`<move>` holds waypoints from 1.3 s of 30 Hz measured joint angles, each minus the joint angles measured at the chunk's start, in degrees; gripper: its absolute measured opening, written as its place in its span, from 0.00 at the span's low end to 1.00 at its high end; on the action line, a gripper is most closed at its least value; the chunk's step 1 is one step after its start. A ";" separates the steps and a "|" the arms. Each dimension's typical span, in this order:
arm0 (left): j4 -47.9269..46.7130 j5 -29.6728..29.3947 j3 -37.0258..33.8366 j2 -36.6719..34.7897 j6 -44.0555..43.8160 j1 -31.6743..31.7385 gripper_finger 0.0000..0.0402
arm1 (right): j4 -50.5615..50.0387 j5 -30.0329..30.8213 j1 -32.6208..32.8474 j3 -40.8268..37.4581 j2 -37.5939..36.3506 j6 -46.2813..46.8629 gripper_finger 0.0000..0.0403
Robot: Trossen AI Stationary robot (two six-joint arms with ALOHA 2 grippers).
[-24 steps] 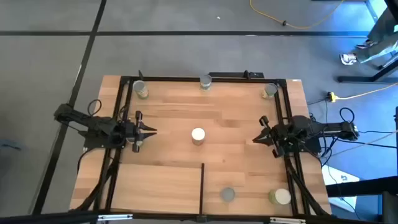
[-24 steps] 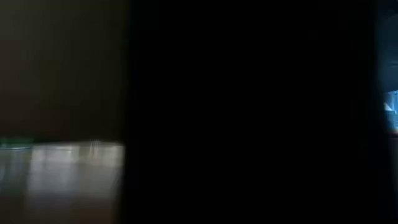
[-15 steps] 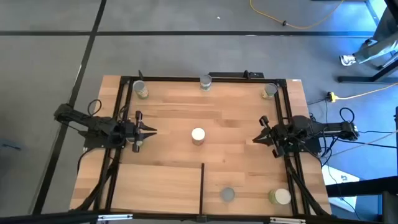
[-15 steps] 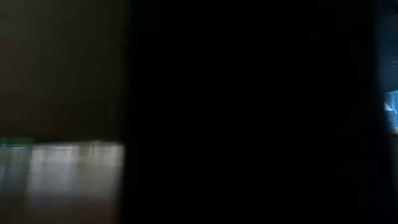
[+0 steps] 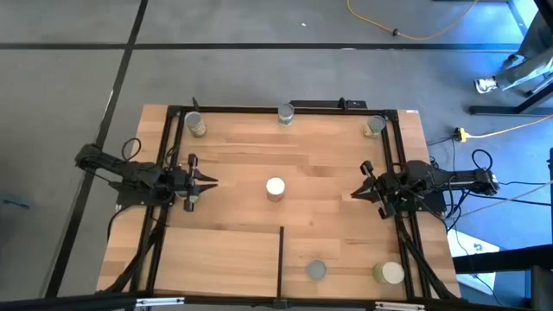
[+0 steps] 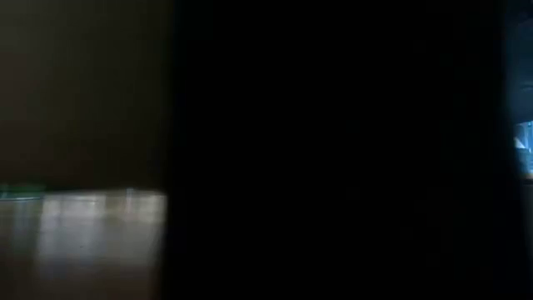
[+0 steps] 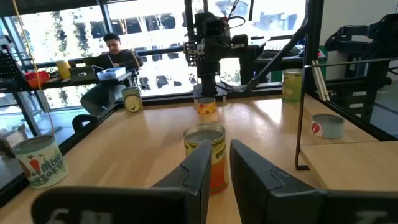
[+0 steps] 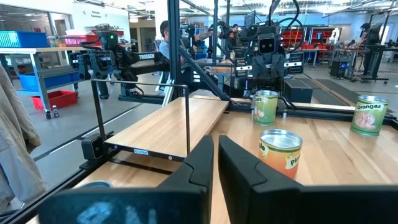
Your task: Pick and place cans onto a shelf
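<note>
Several cans stand upright on the wooden table. A white-topped can [image 5: 275,187] stands at the centre, and shows in the left wrist view [image 7: 206,157] and the right wrist view [image 8: 280,153]. Three cans [image 5: 195,125] [image 5: 285,113] [image 5: 374,126] stand along the far edge. A grey-topped can [image 5: 317,270] and a white-topped can [image 5: 389,274] stand near the front right. The shelf [image 5: 220,259] is the near-left plank section with a thin black divider [image 5: 282,257]. My left gripper [image 5: 212,183] and my right gripper [image 5: 352,194] point at the centre can from either side, the left part open, the right shut, both empty.
Black frame rails [image 5: 285,108] edge the table. A small can stands close under each arm: one [image 8: 265,106] by the left arm, one [image 7: 206,106] by the right arm. The low view is almost wholly dark. A person [image 7: 115,53] sits beyond the table.
</note>
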 joint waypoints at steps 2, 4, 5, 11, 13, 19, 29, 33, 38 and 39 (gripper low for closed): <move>0.00 0.00 0.01 0.00 0.00 0.00 0.13 | 0.01 0.00 0.00 0.00 0.00 0.00 0.07; -0.02 0.00 0.01 0.00 0.00 0.00 0.13 | 0.01 -0.01 0.00 0.00 -0.01 0.00 0.07; 0.00 0.00 0.01 -0.02 -0.02 0.02 0.13 | 0.01 -0.01 0.00 0.00 0.01 0.00 0.07; -0.01 0.00 0.01 -0.01 -0.01 0.01 0.13 | 0.01 -0.01 0.00 0.00 0.00 0.00 0.07; -0.02 0.00 0.01 0.00 0.00 0.00 0.13 | 0.01 0.01 -0.02 0.00 0.01 0.00 0.07; -0.02 0.00 0.01 -0.01 0.00 0.00 0.13 | 0.01 -0.01 0.00 0.00 -0.01 0.00 0.07; 0.06 -1.05 0.00 -0.01 0.00 0.00 0.13 | 0.25 0.13 -0.02 0.00 0.01 1.34 0.07; 0.23 -1.99 0.01 0.00 -0.44 0.00 0.13 | 5.33 3.30 0.00 0.00 0.01 3.43 0.07; 3.29 -12.12 2.50 0.00 -9.95 0.02 0.13 | 8.42 10.99 0.00 1.22 0.01 2.45 0.07; 3.25 -12.37 3.85 0.01 -8.42 0.02 0.13 | 8.29 12.55 0.00 1.85 0.01 1.63 0.07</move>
